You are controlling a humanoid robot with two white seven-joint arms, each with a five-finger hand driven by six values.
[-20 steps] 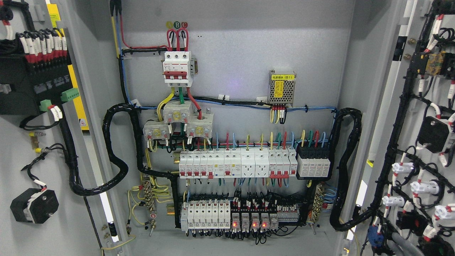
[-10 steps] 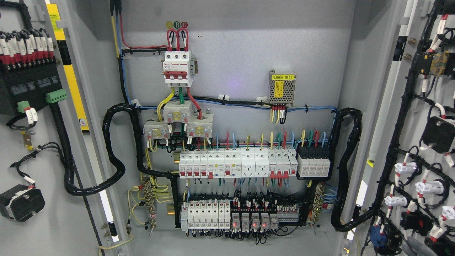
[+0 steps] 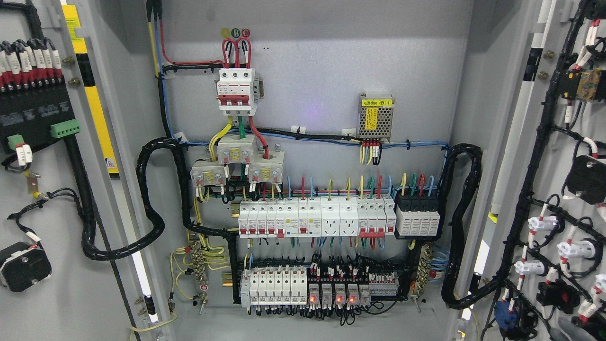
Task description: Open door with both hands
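A grey electrical cabinet stands wide open before me. Its left door [image 3: 42,303] is swung out at the picture's left, showing its inner face with a black terminal block [image 3: 33,113] and a square black switch back [image 3: 23,266]. The right door [image 3: 575,142] is swung out at the right, its inner face carrying black wiring looms and white lamp holders [image 3: 539,222]. The grey tip of my right gripper shows at the bottom right of the head view.
Inside, the back panel [image 3: 322,71] holds a red-and-white main breaker [image 3: 236,90], a row of white breakers [image 3: 315,218], a lower row with red lit indicators [image 3: 331,299] and a meshed power supply [image 3: 375,116]. Thick black cable loops [image 3: 156,222] hang at both sides.
Both doors have swung further outward: the left door's fittings slid left, the right door's fittings slid right. The cabinet interior has not moved.
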